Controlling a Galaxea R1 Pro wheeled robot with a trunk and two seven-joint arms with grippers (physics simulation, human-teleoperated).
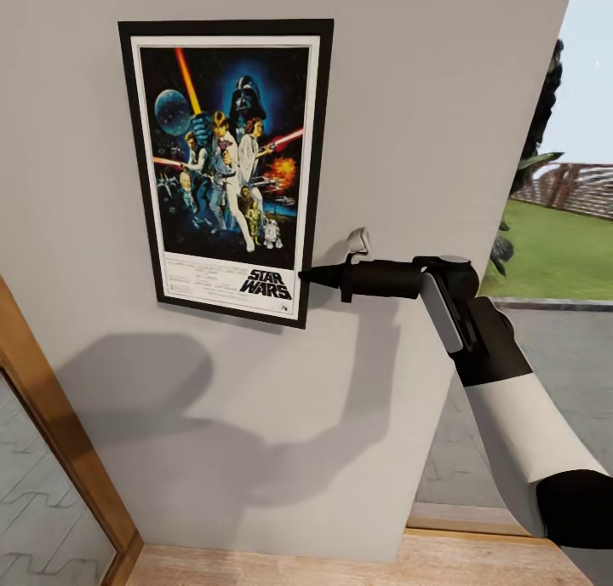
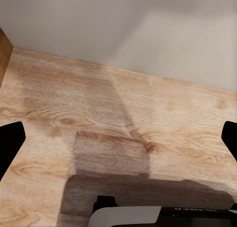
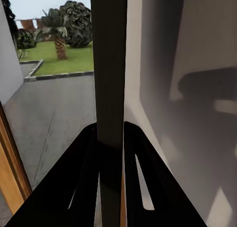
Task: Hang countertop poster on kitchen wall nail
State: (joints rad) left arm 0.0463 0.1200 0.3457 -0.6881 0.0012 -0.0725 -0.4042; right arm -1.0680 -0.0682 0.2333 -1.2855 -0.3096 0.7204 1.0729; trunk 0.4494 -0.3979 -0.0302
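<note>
One poster (image 1: 226, 170) lies flat against the grey wall (image 1: 426, 126), upright; the right hand (image 1: 308, 274) is clenched on its lower right edge. Left hand (image 2: 118, 138): fingers spread above wooden floor (image 2: 123, 118).

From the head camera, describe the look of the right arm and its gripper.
The right arm has a smooth white shell with black sections at the elbow and wrist, plus a pale grey panel near the wrist. The right gripper is matte black, tapering to slim pointed fingers, with long slots in the fingers.
</note>
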